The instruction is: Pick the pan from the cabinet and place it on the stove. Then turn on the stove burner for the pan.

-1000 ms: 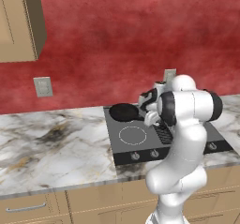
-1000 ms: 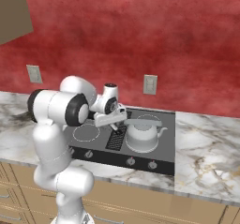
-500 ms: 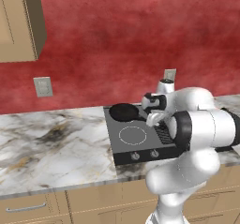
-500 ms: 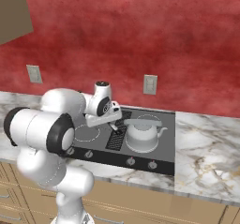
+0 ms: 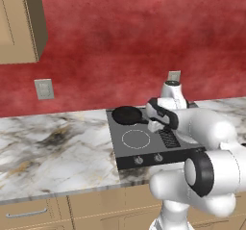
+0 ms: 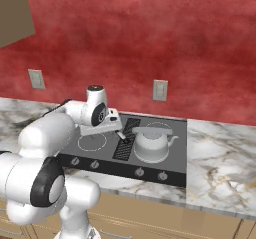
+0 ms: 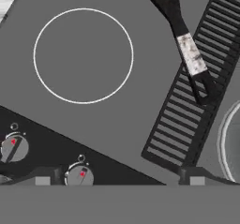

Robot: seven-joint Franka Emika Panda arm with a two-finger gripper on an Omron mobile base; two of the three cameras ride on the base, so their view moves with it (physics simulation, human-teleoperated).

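Note:
The black pan (image 5: 126, 114) sits on the rear left of the dark stove (image 5: 144, 149), covering the stove burner beneath it. Its long handle (image 7: 183, 40) with the silver band lies slanted over the black vent grille (image 7: 185, 120). My gripper (image 7: 119, 181) hangs open and empty just above the stove's front left, in front of the pan, with a bare white ring (image 7: 83, 55) ahead of it. Both fingertips (image 7: 43, 179) stand wide apart, the left over the knob row and the right over the near end of the vent grille. From the base cameras the gripper (image 5: 155, 124) (image 6: 102, 131) shows low over the cooktop. The tan cabinet (image 5: 19, 22) hangs upper left.
A silvery-white kettle (image 6: 151, 144) stands on the stove's right side. Two knobs (image 7: 14, 148) (image 7: 79, 175) with red marks lie just under the hand. Marble counter (image 5: 53, 152) spreads to the left and the right (image 6: 220, 158). A red wall with outlets (image 6: 160, 89) stands behind.
The hand has drawn back from the pan handle and risen toward the stove's front left. My elbow has swung low and forward. The pan has stayed put and the jaws have stayed open.

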